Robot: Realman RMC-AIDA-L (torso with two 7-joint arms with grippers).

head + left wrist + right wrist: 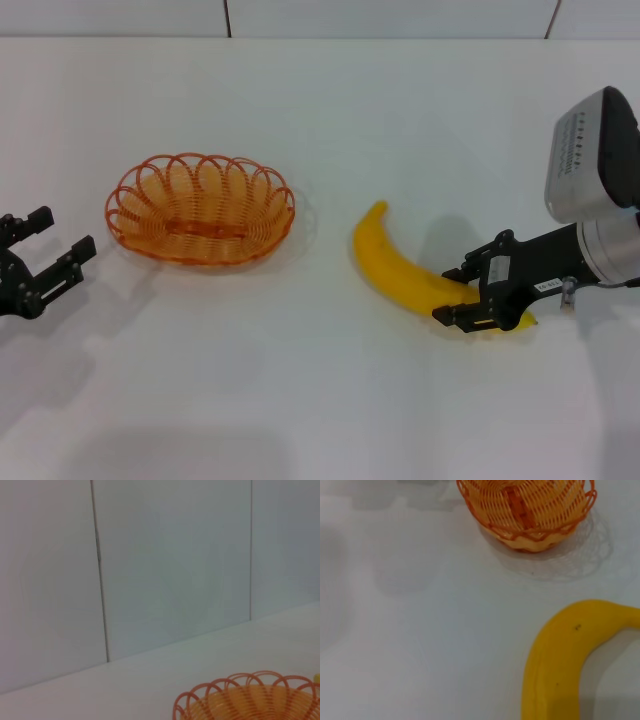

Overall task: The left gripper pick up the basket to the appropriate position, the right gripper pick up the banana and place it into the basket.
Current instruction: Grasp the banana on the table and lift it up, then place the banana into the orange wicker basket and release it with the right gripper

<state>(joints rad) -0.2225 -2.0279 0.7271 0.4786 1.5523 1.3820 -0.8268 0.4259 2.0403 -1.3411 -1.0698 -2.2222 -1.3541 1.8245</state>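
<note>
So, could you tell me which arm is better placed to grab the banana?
The right. The right gripper already straddles the banana at one end, while the left gripper sits open beyond the basket.

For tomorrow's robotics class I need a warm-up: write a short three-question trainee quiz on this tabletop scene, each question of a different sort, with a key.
1. True or false: the banana already lies inside the basket.
2. Which gripper is at the banana? A) the left gripper B) the right gripper
3. Fill in: the basket is ____ (empty/full).

Key: 1 false: it lies on the table, apart from the basket. 2 B: its jaws straddle the banana's near end; the left one waits open beside the basket. 3 empty.
</note>
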